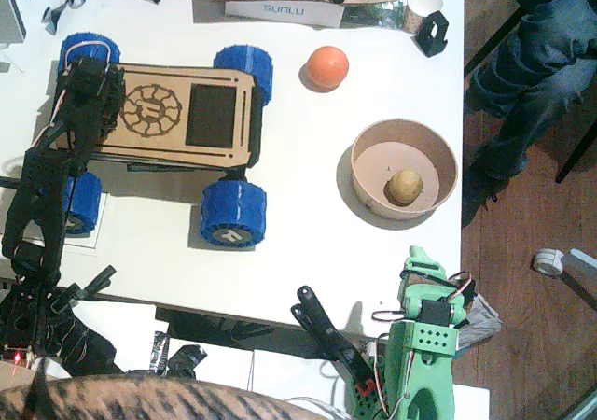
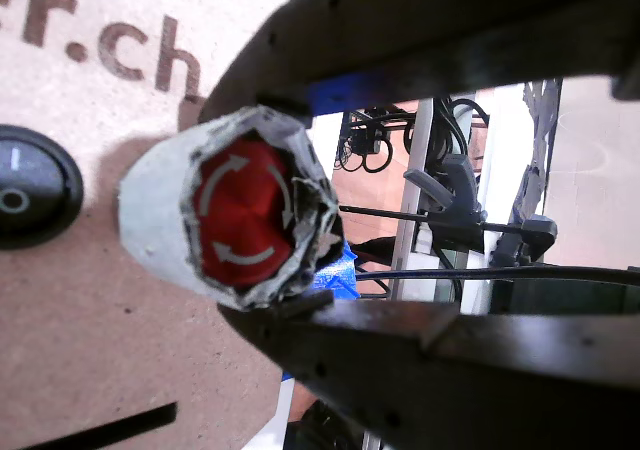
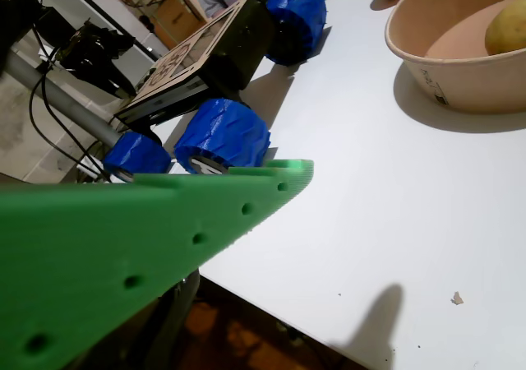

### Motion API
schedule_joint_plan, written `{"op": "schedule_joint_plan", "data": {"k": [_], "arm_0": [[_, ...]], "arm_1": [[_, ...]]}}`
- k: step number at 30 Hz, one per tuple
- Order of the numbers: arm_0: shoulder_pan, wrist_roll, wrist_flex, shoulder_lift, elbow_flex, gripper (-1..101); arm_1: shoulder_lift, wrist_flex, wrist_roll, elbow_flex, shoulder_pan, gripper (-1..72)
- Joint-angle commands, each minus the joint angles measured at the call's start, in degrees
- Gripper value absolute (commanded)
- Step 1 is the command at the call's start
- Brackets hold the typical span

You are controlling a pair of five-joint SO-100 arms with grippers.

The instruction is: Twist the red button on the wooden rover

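A: Start at the left of the frame. What's there?

B: The black left arm [image 1: 42, 182] runs up the left edge of the white desk [image 1: 308, 243], and its left end effector [image 1: 89, 84] sits over the left end of the wooden rover [image 1: 163, 117], in the upper left of the fixed view.

A: And the red button?

B: From above it's hidden under that end effector. In a wrist view the red button [image 2: 243, 220] shows in the centre left, red with pale curved arrows on its face, ringed by a torn grey collar [image 2: 160, 220]. It stands on the rover's plywood deck, with a black round switch [image 2: 30, 185] at the far left edge.

A: Is the end effector clenched on it?

B: The two dark jaws lie one above and one below the button and meet its collar, so it is grasping the red button.

A: Moving rightward?

B: The rover's gear emblem [image 1: 149, 110] and black panel [image 1: 212, 115], blue wheels at its corners, then an orange ball [image 1: 327, 66] on the desk upper centre. Further right, a tan bowl [image 1: 368, 149] holds a small yellowish potato [image 1: 405, 186].

A: And the right arm?

B: The green right arm [image 1: 420, 355] sits at the lower right, off the desk's edge. Its right end effector [image 3: 283, 82] shows one green jaw low and another at the top edge in a wrist view, well apart and released, holding nothing.
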Motion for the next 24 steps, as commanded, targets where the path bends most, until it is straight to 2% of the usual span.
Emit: {"op": "schedule_joint_plan", "data": {"k": [1,5,7,10,18,21,24], "arm_0": [[12.30,1.32,-0.44,4.22,-0.79,0],[12.30,1.23,-1.58,5.54,-0.79,1],[12.13,1.23,-1.58,5.63,-0.79,9],[12.13,1.23,-1.32,6.15,-0.79,14],[12.66,1.14,2.20,10.81,-0.79,17],[12.66,1.14,4.48,13.62,-0.79,23],[12.57,1.14,5.27,16.52,-0.79,23]], "arm_1": [[-0.26,-0.26,0.00,-0.35,0.26,20.4],[-0.26,-0.26,0.00,-0.35,0.26,20.4],[-0.26,-0.26,0.00,-0.35,0.26,20.4],[-0.26,-0.26,0.00,-0.35,0.26,20.4],[-0.26,-0.26,0.00,-0.35,0.26,20.4],[-0.26,-0.26,0.00,-0.35,0.26,20.4],[-0.26,-0.26,0.00,-0.35,0.26,20.4]]}}
